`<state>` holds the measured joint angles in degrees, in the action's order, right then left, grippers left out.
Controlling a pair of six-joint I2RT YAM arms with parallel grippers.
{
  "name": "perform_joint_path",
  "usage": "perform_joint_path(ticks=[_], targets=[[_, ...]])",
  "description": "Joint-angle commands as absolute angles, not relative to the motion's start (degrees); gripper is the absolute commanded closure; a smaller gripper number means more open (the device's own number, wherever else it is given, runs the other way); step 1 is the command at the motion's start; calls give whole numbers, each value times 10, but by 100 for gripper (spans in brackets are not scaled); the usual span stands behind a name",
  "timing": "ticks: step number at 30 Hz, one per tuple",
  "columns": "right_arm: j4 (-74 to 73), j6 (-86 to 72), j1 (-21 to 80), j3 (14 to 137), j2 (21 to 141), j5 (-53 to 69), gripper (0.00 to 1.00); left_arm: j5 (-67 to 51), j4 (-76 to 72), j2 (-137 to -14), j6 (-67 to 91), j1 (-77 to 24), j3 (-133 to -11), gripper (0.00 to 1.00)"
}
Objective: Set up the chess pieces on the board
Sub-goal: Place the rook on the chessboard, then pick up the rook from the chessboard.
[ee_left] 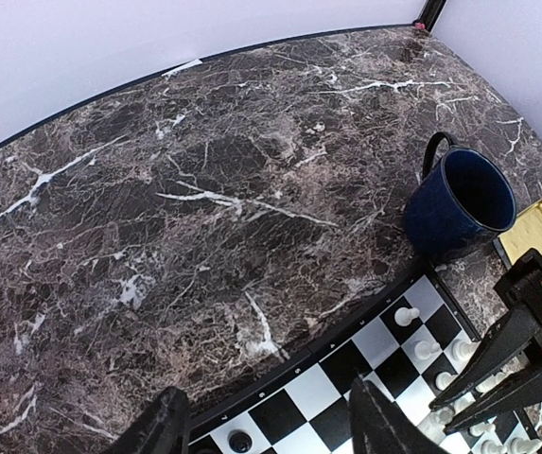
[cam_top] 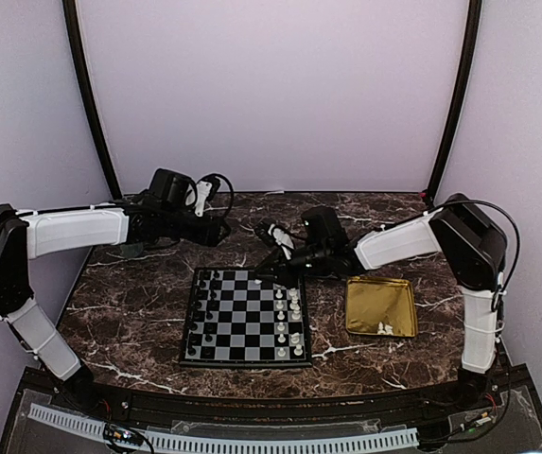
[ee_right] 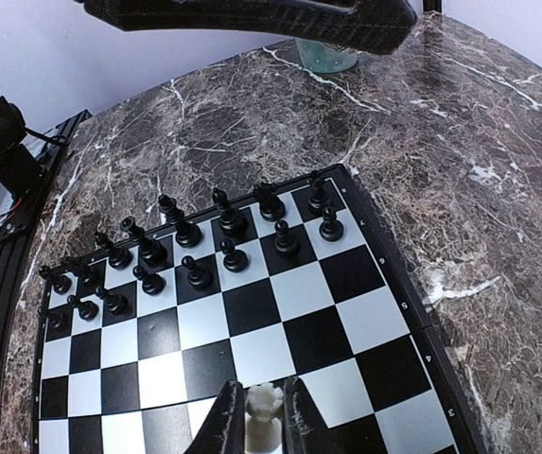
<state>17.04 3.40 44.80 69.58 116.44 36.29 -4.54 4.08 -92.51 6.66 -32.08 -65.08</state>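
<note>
A white piece point(ee_right: 263, 424) is pinched between the narrow jaws of the right pincer point(ee_right: 262, 395), poised over the board point(ee_right: 280, 331) on the side facing the black pieces point(ee_right: 185, 251). Whether its base touches the square below cannot be told.

Seen from above, the black pieces stand in two rows along the board's left edge. More white pieces point(cam_top: 288, 317) stand in two rows along its right edge.

The board lies flat at the middle of the marble counter point(ee_left: 204, 189), in front of both arms. To its right, apart from it, lies a gold tray point(cam_top: 381, 298) with a few spare pieces point(cam_top: 384, 328) at its near edge. A blue mug point(ee_left: 464, 203) stands upright near the board's far right corner.

The left pincer point(ee_left: 269, 390) hangs above the counter just beyond the board's far edge. Its jaws are wide apart, with counter, board edge, a few squares and a black piece showing between them.
</note>
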Motion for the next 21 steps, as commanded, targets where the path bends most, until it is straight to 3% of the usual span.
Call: perform_joint_path(ticks=[1, 12, 17, 21], targets=[[196, 40, 453, 701, 1176, 369, 82, -44, 29, -930, 59, -318, -642, 40], [166, 36, 429, 689, 1118, 384, 78, -141, 114, -956, 79, -320, -682, 44], [70, 43, 375, 695, 1034, 406, 74, -192, 169, -971, 58, -342, -718, 47], [-62, 87, 323, 700, 959, 382, 71, -168, 247, -1006, 9, -381, -769, 49]])
